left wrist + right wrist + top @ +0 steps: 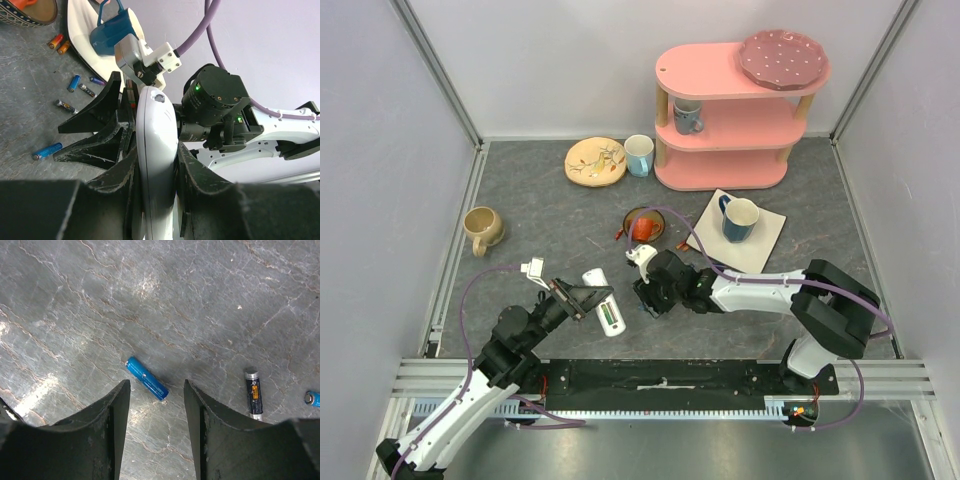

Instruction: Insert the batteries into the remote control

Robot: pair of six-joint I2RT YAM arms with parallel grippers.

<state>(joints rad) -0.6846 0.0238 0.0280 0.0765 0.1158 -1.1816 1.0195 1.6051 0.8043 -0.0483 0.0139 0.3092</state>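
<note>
- The left gripper (156, 167) is clamped across the width of the remote control (156, 135). It holds the remote well above the table, close to the arm bases and left of centre.
- The remote control is a slim white bar with a rounded end. From overhead its recess faces up and a green streak shows inside. I cannot tell whether that is a loaded cell.
- Just beside the remote, the right gripper (156, 400) points down at the table, jaws apart, nothing between them.
- A blue battery (146, 378) lies flat just past its fingertips, slanted across the gap.
- The step in hand looks like fetching a battery. The next move likely calls for reaching forward and down until the pads straddle the cell, turning the wrist to match its slant. The gripper would then close on it and carry it to the recess.
- To the right lies a dark battery (253, 392), apart from the blue one.
- Farther off, two orange batteries (59, 44) lie near a patterned bowl (25, 20).
</note>
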